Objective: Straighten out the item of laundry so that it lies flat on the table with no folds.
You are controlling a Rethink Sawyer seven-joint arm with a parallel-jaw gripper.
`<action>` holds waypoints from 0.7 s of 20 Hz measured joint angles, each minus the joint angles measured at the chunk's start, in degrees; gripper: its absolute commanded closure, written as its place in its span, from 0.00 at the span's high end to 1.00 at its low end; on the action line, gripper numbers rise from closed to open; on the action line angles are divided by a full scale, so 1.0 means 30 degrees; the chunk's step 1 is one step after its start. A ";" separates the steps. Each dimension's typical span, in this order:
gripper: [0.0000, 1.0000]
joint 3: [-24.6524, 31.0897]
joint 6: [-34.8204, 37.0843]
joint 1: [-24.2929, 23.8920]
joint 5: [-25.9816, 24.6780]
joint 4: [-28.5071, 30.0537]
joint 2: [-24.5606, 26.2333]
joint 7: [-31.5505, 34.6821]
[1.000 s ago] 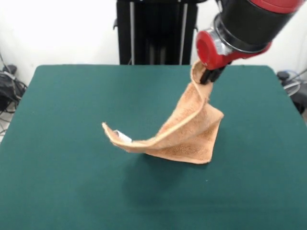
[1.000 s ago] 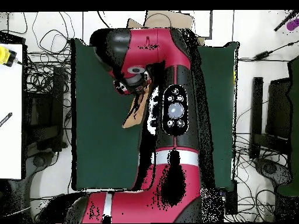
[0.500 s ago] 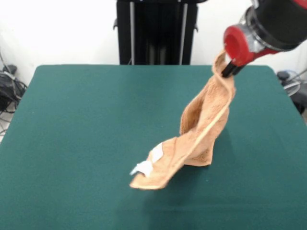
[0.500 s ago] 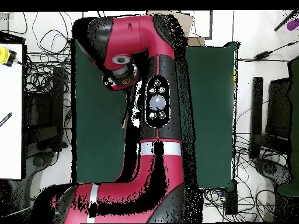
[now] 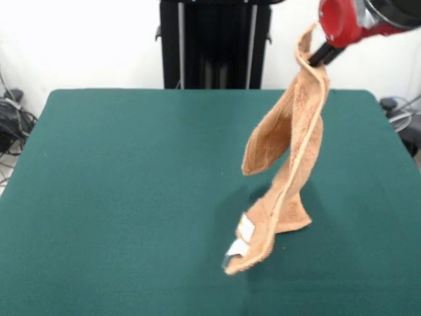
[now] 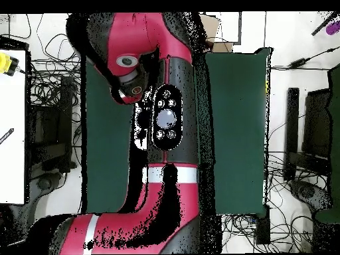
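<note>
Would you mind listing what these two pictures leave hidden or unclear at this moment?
- Overhead view: the towel is hidden under the arm.
- Front view: the gripper is mostly cut off by the top edge; its fingers' grip point sits behind the towel's top corner.
- Front view: print on the white tags is too small.

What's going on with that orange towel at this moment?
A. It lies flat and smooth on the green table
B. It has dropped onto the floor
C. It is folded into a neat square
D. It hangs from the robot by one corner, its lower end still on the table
D: the gripper pinches the towel by its top corner, and it hangs twisted, its tagged lower end resting on the table.
</note>
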 measured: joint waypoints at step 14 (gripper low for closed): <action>0.00 -0.1634 -0.0194 -0.0262 0.0189 0.0238 -0.1579 0.0000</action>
